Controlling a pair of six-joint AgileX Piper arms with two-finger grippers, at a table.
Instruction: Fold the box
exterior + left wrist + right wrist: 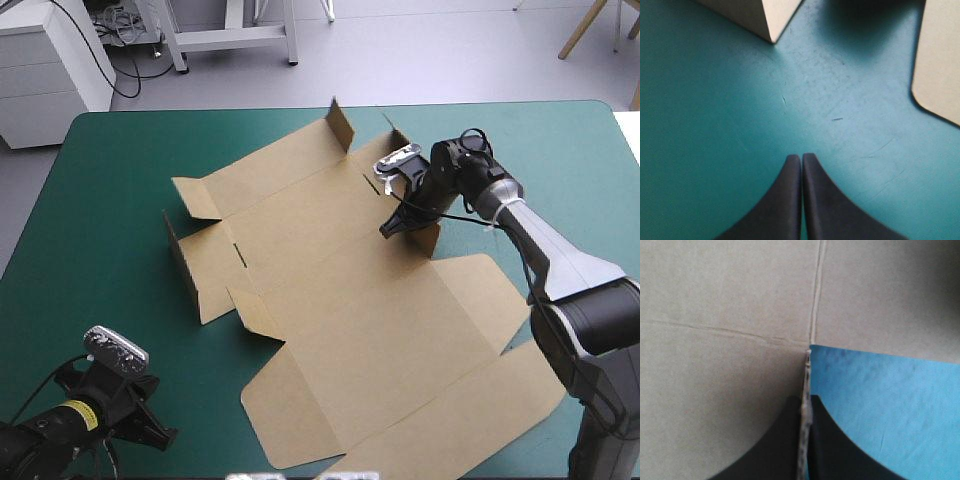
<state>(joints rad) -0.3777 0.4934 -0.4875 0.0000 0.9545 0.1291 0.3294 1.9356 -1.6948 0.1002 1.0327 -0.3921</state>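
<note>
The brown box (350, 300) lies mostly flat across the middle of the table, with small flaps raised at its far and left sides. My right gripper (400, 222) holds the box's right wall upright at its far right part; in the right wrist view the fingers (775, 445) are shut on the board edge (806, 385), with brown panels (730, 300) ahead. My left gripper (150, 432) sits at the table's near left corner, away from the box. Its fingers (801, 165) are shut over bare teal-green cover, with box corners (765, 20) ahead.
A white cabinet (45, 60) stands beyond the table's far left corner. Bare teal-green cover (90, 250) lies left of the box and along the far right (560, 170). A rounded flap (940, 65) of the box lies ahead of the left gripper.
</note>
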